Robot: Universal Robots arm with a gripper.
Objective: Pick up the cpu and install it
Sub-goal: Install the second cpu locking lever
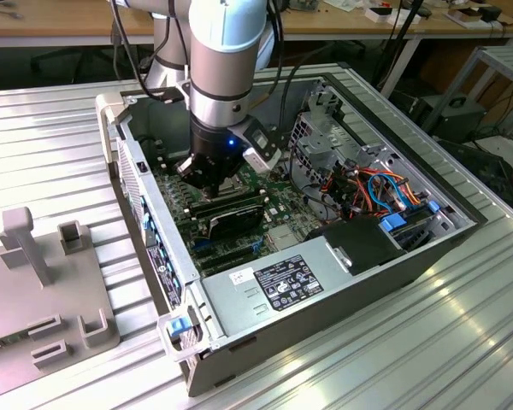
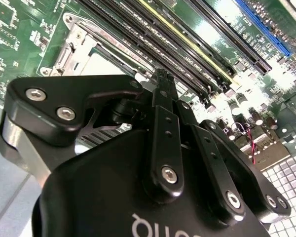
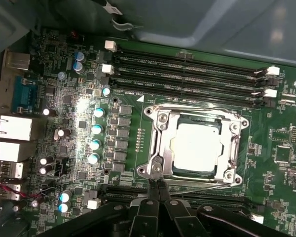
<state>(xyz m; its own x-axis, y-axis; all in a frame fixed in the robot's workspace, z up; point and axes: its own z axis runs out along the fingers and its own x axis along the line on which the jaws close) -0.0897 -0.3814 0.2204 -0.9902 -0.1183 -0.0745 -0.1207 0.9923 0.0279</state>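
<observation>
The cpu point(image 3: 195, 148) lies flat in its socket on the green motherboard, its silver lid showing inside the metal retention frame point(image 3: 160, 121). In the second wrist view a patch of the cpu point(image 2: 102, 65) shows beyond the gripper body. My gripper point(image 3: 157, 183) is shut, fingertips pressed together with nothing visible between them, and it stands at the socket frame's edge, just beside the cpu. The second wrist view shows the gripper point(image 2: 161, 75) with its black fingers point(image 2: 164, 143) closed into one point. In the exterior view the gripper point(image 1: 207, 186) reaches down into the open computer case point(image 1: 141, 184).
Black memory slots point(image 3: 187, 74) run along two opposite sides of the socket, and capacitors point(image 3: 96, 128) and rear ports point(image 3: 12, 128) sit off a third. The case holds a power supply point(image 1: 282, 286), coloured cables point(image 1: 380, 188) and a drive cage point(image 1: 321, 141). A grey fixture point(image 1: 34, 256) stands on the table at the exterior view's left.
</observation>
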